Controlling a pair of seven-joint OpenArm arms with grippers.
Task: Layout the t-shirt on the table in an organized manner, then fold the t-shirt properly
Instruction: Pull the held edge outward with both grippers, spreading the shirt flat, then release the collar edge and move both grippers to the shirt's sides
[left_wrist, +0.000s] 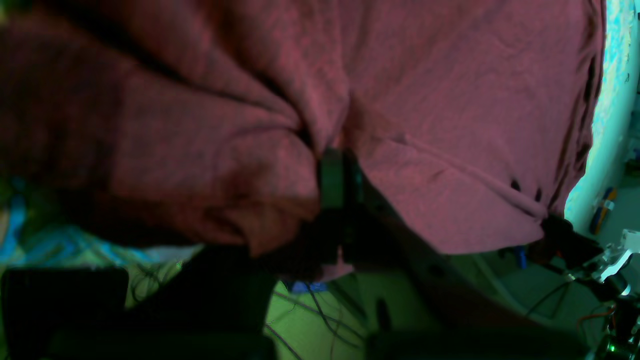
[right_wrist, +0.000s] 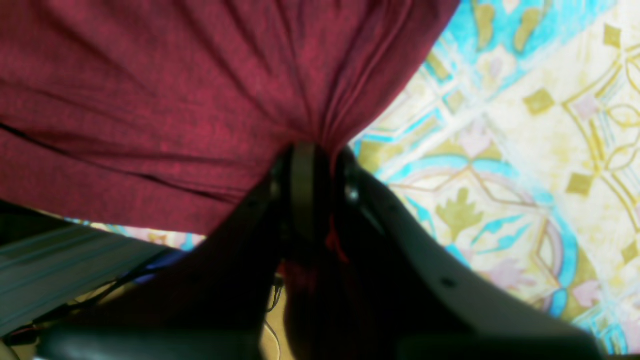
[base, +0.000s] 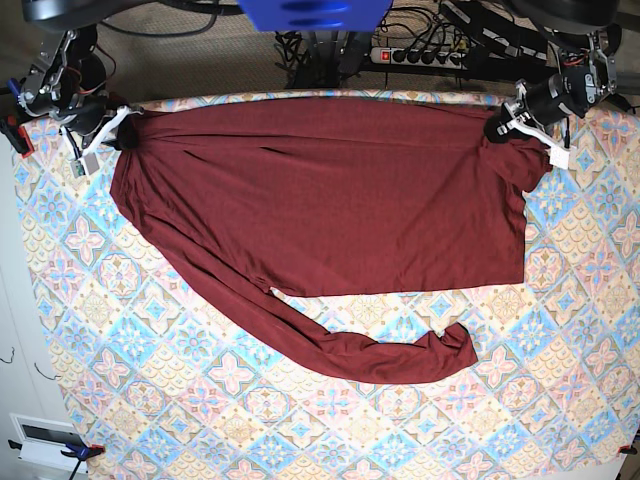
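**Student:** Claw positions first: why does each sit at a far corner of the garment?

**Instructor:** Left claw (base: 503, 124) and right claw (base: 122, 136) are each pinched closed on a bunch of the t-shirt (base: 330, 200). The wrist views confirm it: cloth gathers into radiating pleats at the left claw (left_wrist: 334, 175) and at the right claw (right_wrist: 312, 165), the mark of fabric clamped between narrow jaws. Holding two opposite corners keeps the edge between them taut and straight, along the rear side of the tabletop (base: 300, 420).

**Student:** And where is the rest of the t-shirt relative to them?

**Instructor:** The body spreads flat between the claws and forward of them, resting on the tabletop. One long sleeve (base: 380, 352) trails diagonally forward from below the right claw and curls well away from both claws. Near the left claw the cloth is bunched; the second sleeve cannot be made out.

**Student:** So the laying-out stage is incomplete?

**Instructor:** Judged so: the body is smooth, but the trailing sleeve probably needs arranging before any fold.
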